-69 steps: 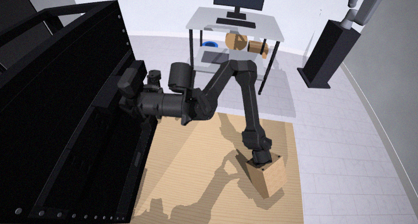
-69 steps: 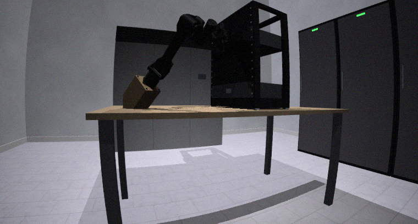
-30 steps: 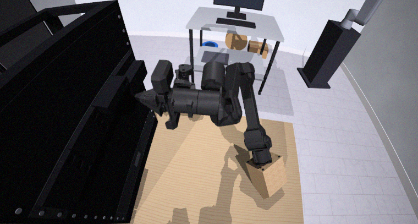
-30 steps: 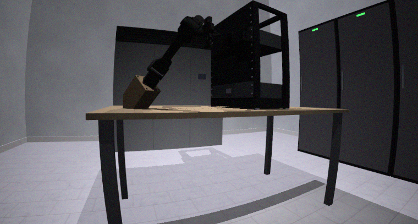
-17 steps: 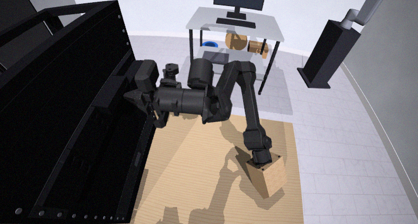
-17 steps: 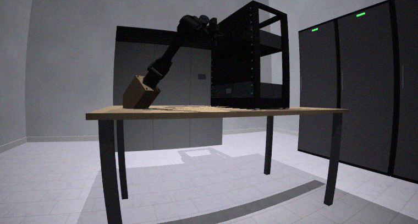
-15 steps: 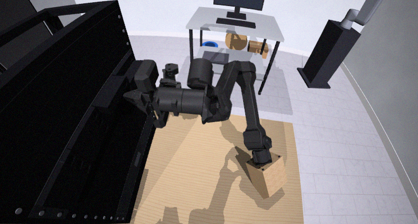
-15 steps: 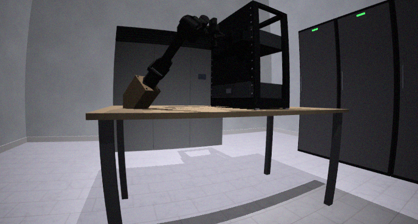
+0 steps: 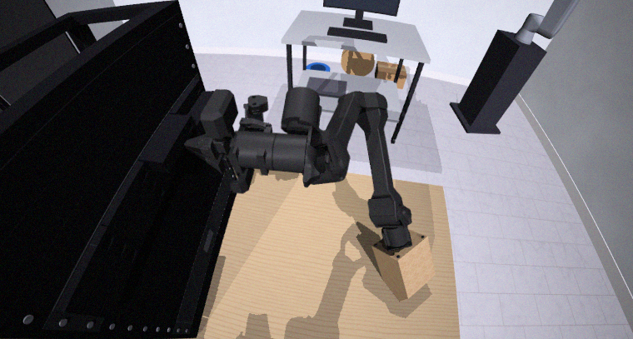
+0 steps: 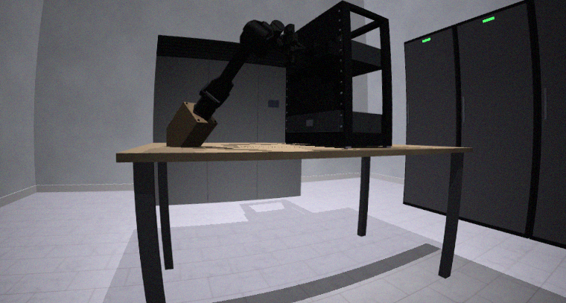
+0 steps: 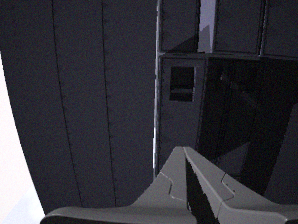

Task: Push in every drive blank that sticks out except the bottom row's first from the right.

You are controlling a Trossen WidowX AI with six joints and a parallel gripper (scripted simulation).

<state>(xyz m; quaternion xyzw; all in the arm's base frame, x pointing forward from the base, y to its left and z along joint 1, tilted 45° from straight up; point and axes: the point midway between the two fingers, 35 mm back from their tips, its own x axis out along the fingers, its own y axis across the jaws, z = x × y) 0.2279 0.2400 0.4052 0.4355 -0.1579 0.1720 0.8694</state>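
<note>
The black rack [image 9: 88, 168] stands on the wooden table, and its front faces my arm. It also shows in the exterior view [image 10: 336, 75]. One drive blank [image 9: 170, 135] in the upper part of the front sticks out as a dark block. My gripper [image 9: 191, 145] is shut and empty, its pointed tip right beside that blank's outer face; I cannot tell whether they touch. In the wrist view my shut fingers [image 11: 182, 156] point at a dark panel with a small recessed handle [image 11: 181, 87]. The other blanks are too dark to tell apart. The bottom row [image 10: 314, 122] shows as a grey band.
My arm's wooden base block [image 9: 405, 263] stands at the table's right side. The table's edge runs just behind the rack's feet [image 10: 348, 146]. A desk with a monitor [image 9: 356, 35] and tall cabinets [image 10: 487, 118] stand off the table.
</note>
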